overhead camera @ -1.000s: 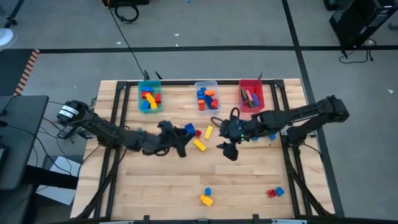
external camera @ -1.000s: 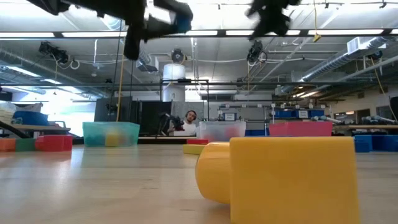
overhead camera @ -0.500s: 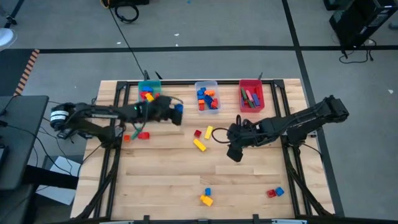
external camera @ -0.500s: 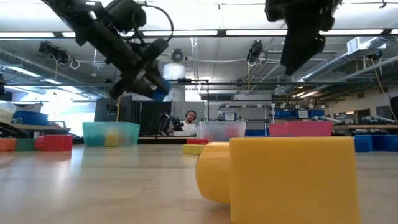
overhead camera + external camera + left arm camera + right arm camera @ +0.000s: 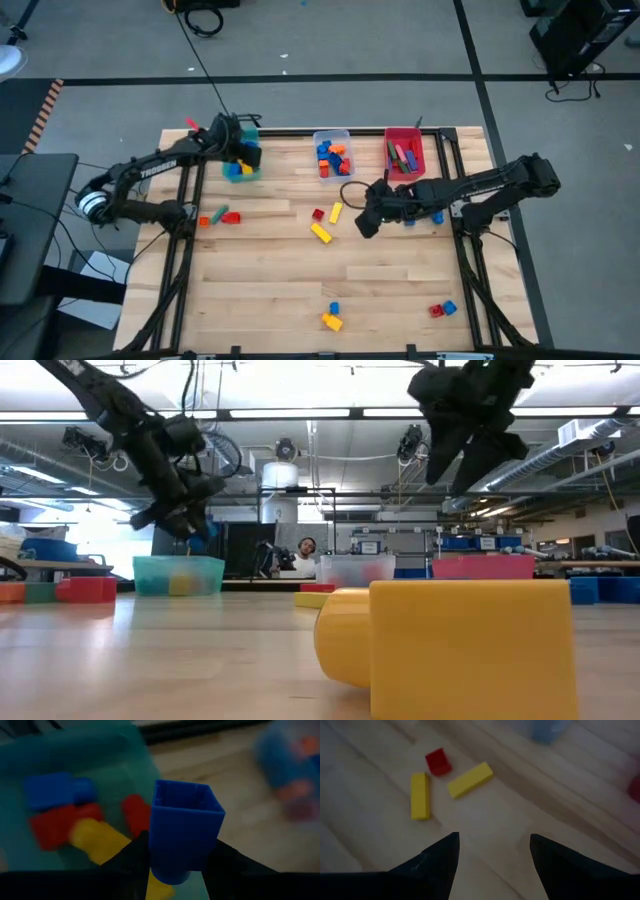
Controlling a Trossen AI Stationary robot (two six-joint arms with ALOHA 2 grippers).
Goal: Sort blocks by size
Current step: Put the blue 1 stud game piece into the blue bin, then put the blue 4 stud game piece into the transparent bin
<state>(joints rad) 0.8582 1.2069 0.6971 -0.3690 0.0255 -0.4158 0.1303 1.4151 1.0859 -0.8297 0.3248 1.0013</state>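
My left gripper [image 5: 243, 158] hangs over the teal bin [image 5: 236, 140] at the table's far left, shut on a small blue block [image 5: 185, 825]. The bin holds blue, red and yellow blocks [image 5: 75, 820]. My right gripper [image 5: 365, 222] stands open above the table's middle, nothing between its fingers [image 5: 492, 855]. Just left of it a red cube [image 5: 318, 214] and two yellow bars [image 5: 335, 212] [image 5: 321, 233] lie flat on the wood. More blocks fill the clear bin [image 5: 333, 155] and the red bin [image 5: 404, 152]. My left gripper pinches the blue block between its two fingers, on two opposite side walls [image 5: 155, 850] near the studded end. The fingers slant down toward the front right. The block's hollow end [image 5: 182, 797] points back toward the wrist. It is lifted clear above the teal bin.
Orange, green and red blocks [image 5: 218, 217] lie at the left. A blue and a yellow block [image 5: 331, 318] sit near the front edge, a red and a blue one [image 5: 442, 310] at the front right. A large yellow block [image 5: 450, 645] fills the low view's foreground.
My left gripper has swung from the table's middle toward the far left edge and now hangs over the teal bin, with the blue block still between its fingers. My right gripper has sunk a little and rolled about its own axis.
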